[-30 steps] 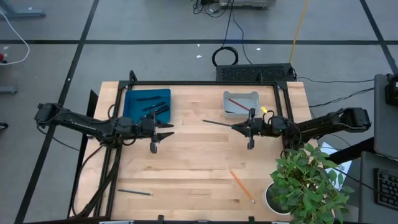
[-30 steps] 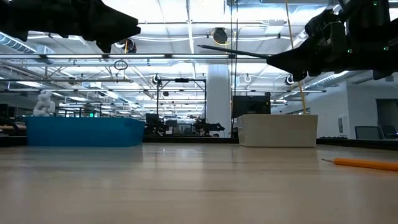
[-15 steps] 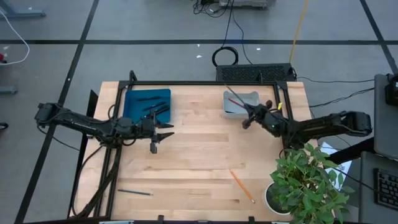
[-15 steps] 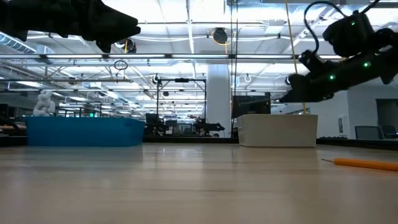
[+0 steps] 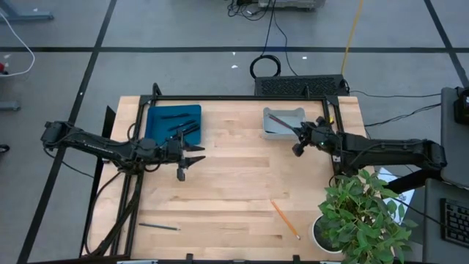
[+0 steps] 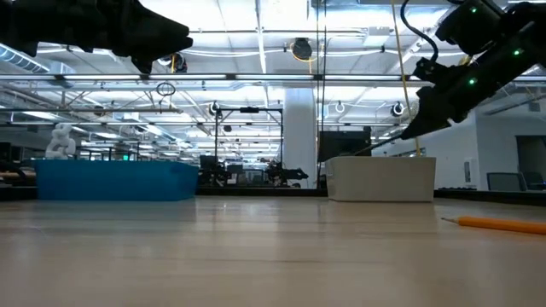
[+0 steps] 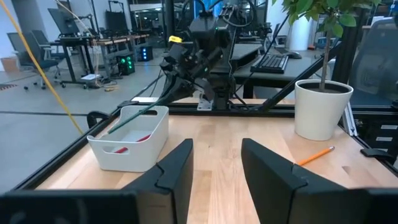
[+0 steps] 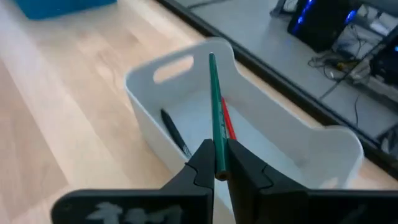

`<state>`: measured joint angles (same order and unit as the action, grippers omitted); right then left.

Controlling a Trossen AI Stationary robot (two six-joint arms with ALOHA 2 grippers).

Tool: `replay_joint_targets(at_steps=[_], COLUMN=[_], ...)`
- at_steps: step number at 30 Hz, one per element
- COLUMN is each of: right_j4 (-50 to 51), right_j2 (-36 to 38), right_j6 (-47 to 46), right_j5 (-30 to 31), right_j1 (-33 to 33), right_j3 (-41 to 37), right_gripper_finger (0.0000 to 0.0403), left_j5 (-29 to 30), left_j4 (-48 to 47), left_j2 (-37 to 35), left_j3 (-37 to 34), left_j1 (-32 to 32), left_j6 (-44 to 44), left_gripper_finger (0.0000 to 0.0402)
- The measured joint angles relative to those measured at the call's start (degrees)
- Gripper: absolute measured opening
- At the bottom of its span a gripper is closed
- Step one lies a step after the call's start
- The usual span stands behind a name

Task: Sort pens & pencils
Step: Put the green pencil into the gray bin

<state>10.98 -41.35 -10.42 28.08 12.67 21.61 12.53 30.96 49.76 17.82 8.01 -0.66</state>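
Note:
My right gripper (image 5: 299,139) is shut on a dark green pencil (image 8: 215,106) at the white bin (image 5: 284,122), near the table's far right. The pencil slants down into the bin, where a red pencil (image 8: 227,123) and a dark stick (image 8: 176,134) lie on the floor. My left gripper (image 5: 187,155) hangs open above the table, just near of the blue bin (image 5: 174,122), which holds dark pens (image 5: 185,130). An orange pencil (image 5: 284,218) and a dark pen (image 5: 159,227) lie flat on the table near its near edge. My right gripper pinches the green pencil near its rear end (image 8: 218,163) between the two fingertips. The pencil runs on along the fingers' line and slants down from the table's right side. Its free end (image 7: 118,126) is inside the white bin; whether it touches the bin, I cannot tell.
A potted plant (image 5: 363,220) stands at the table's near right corner, its leaves close under my right arm. A black frame rail (image 5: 242,97) runs along the far edge behind both bins. Bare wood lies between the bins and across the middle (image 5: 234,183).
My right gripper has swung from the table's middle toward the far right, to the white bin, and tipped down. The green pencil, held level and pointing left before, now slants with its free end down in the bin. The gripper has stayed shut on it.

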Motion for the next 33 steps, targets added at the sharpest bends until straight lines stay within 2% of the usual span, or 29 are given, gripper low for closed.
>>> replay_joint_targets(at_steps=[5, 10, 25, 28, 31, 33], right_j4=[4.5, 3.8, 2.8, -3.7, -16.0, -24.8], right_j2=[2.2, 2.2, 3.1, 3.8, 3.4, 2.1], right_j6=[-1.3, -0.3, 2.8, 3.3, 3.4, 3.5], right_j5=[-3.1, -3.5, -3.7, -12.5, -24.0, -29.1], right_j1=[0.1, 0.1, 0.0, 0.0, -0.1, -1.0], right_j3=[0.2, 0.2, 2.2, 3.2, 2.3, 0.5], right_gripper_finger=[0.001, 0.0021, 0.0197, 0.0211, 0.0213, 0.0211], left_j5=[0.0, 0.0, 0.0, 0.0, 0.0, -0.1], left_j4=[-0.5, -0.4, -0.8, -0.8, -0.9, -0.9], left_j2=[0.0, 0.0, 0.0, 0.0, 0.0, 0.0], left_j3=[0.0, 0.0, 0.0, 0.0, 0.0, 0.0], left_j1=[0.0, 0.0, 0.0, 0.0, 0.0, 0.0], left_j6=[0.6, 0.8, 1.0, 1.0, 1.0, 1.4], left_gripper_finger=[0.014, 0.014, 0.014, 0.014, 0.014, 0.014])
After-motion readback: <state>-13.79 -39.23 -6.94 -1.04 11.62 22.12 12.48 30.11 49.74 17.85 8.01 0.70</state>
